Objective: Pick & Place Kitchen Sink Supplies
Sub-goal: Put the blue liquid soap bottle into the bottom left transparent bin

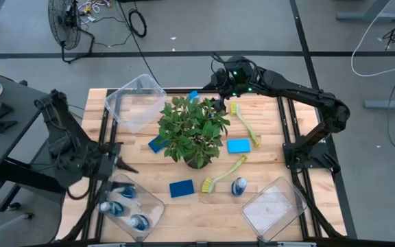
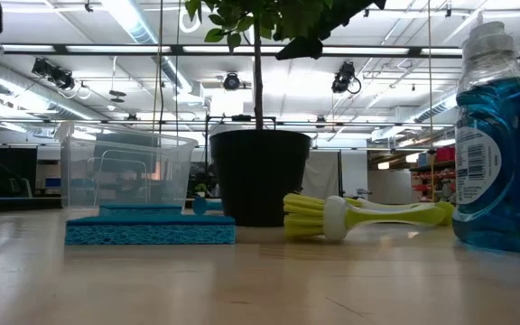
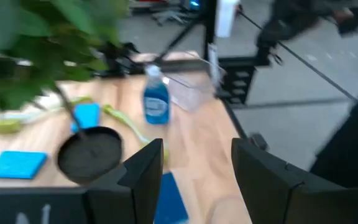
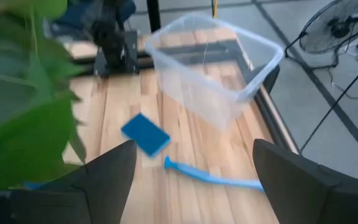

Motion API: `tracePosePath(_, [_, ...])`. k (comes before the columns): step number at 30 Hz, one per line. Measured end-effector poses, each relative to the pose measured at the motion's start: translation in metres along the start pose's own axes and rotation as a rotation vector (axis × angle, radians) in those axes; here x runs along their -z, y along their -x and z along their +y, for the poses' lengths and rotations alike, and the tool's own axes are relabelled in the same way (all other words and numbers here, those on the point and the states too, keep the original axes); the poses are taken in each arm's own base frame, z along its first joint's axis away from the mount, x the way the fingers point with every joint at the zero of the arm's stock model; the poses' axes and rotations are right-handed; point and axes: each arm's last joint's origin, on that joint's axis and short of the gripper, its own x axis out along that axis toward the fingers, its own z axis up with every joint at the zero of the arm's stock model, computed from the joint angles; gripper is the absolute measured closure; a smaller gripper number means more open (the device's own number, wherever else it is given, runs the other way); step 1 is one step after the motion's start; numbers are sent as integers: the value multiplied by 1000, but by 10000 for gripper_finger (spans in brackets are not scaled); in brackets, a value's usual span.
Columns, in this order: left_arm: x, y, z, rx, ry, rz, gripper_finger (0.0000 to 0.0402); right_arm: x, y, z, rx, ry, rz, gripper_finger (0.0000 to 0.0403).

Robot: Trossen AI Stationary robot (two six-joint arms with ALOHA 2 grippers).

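Note:
My left gripper (image 1: 123, 163) hangs open over the table's left side, above the near-left clear bin (image 1: 153, 206), where blue bottles (image 1: 138, 221) lie. My right gripper (image 1: 214, 89) stands open above the far edge, behind the potted plant (image 1: 192, 130). One blue bottle (image 1: 238, 186) stands on the table near the front. Flat on the wood lie blue sponges (image 1: 181, 188), (image 1: 238, 145), (image 1: 158, 144) and two yellow-green brushes (image 1: 245, 123), (image 1: 223, 175). The left wrist view shows the standing bottle (image 3: 156, 102) beyond my left gripper (image 3: 197, 180). My right gripper (image 4: 194, 186) looks onto a sponge (image 4: 145, 134).
The plant's dark pot (image 2: 260, 176) stands mid-table, its leaves spreading over the sponges beside it. An empty clear bin (image 1: 136, 101) sits at the far left and another (image 1: 274, 209) at the near right. A thin blue long-handled thing (image 4: 210, 177) lies near the far-left bin.

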Motion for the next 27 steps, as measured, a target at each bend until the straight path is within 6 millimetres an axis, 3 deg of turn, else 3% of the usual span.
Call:
tracePosePath(11, [-8, -30, 34, -97, 36, 59, 207, 9, 0, 1, -8, 94, 88, 81])
tracePosePath(20, [-15, -42, 67, -290, -11, 47, 207, 15, 1, 1, -8, 155, 153, 81])
tracePosePath(27, [-28, -46, 86, -378, 10, -45, 207, 17, 3, -4, 112, 241, 210, 81])
